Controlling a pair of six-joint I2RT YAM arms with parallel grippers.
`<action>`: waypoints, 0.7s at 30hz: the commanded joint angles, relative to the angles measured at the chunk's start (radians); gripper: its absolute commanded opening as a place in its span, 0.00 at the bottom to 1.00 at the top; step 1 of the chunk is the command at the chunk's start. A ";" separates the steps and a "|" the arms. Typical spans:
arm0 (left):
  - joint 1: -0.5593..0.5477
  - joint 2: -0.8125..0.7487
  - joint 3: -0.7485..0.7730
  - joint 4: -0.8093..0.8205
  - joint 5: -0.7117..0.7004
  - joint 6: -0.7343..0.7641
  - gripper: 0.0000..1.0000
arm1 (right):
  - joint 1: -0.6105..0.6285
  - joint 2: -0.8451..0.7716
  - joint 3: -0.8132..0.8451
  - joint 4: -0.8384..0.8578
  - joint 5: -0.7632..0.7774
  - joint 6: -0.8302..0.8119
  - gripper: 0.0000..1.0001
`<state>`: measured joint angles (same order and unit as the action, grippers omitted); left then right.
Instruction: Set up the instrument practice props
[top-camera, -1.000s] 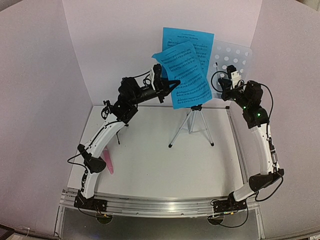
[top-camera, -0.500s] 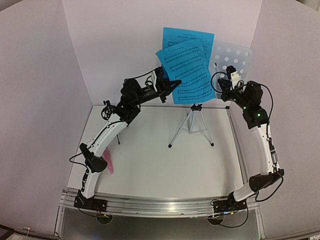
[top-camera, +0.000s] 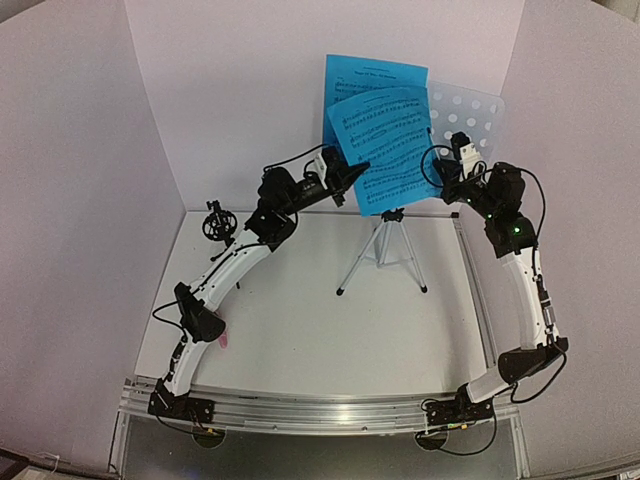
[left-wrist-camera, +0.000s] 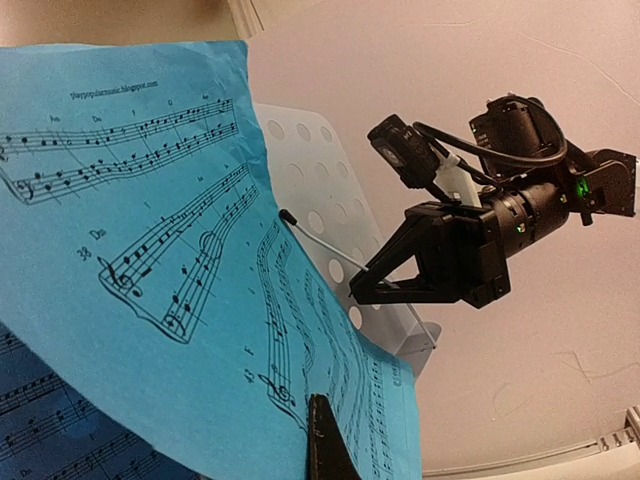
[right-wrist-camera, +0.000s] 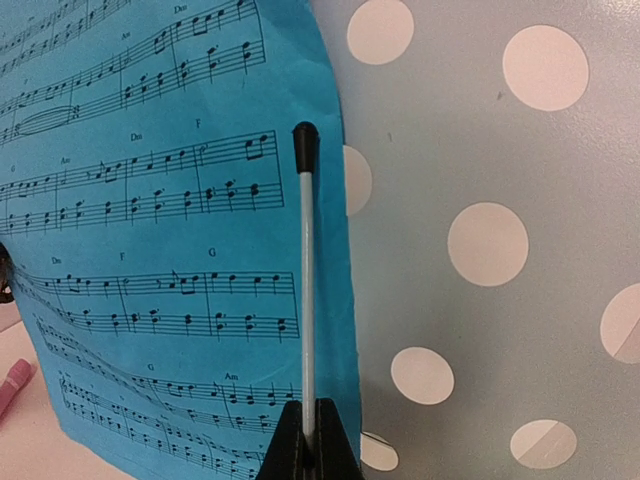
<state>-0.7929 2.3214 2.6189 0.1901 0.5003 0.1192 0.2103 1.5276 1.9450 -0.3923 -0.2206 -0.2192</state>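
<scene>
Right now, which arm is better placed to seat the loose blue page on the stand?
Left: the left gripper pinches the page at the music stand; the right gripper is shut on its thin wire.

Both arms are the same build: left arm (top-camera: 215, 280) and right arm (top-camera: 530, 290) have white link shells with chunky black joint housings and black bases. Thin black cables (top-camera: 436, 160) loop loose off the wrists. A tiny green light (top-camera: 515, 229) glows on the right one. The right gripper (left-wrist-camera: 360, 289) is a black wedge, with what looks like a camera (left-wrist-camera: 400, 150) on top.
</scene>
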 joint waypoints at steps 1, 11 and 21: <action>-0.011 0.007 0.065 0.084 -0.045 0.039 0.00 | 0.011 -0.003 -0.006 -0.017 -0.089 0.002 0.00; -0.010 0.067 0.111 0.139 -0.046 0.258 0.00 | 0.011 0.007 -0.005 -0.017 -0.100 0.000 0.00; -0.008 0.093 0.116 0.166 0.008 0.312 0.00 | 0.011 0.011 -0.007 -0.017 -0.149 -0.005 0.00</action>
<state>-0.7998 2.3971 2.6835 0.3055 0.4893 0.3947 0.2070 1.5276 1.9450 -0.3920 -0.2591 -0.2255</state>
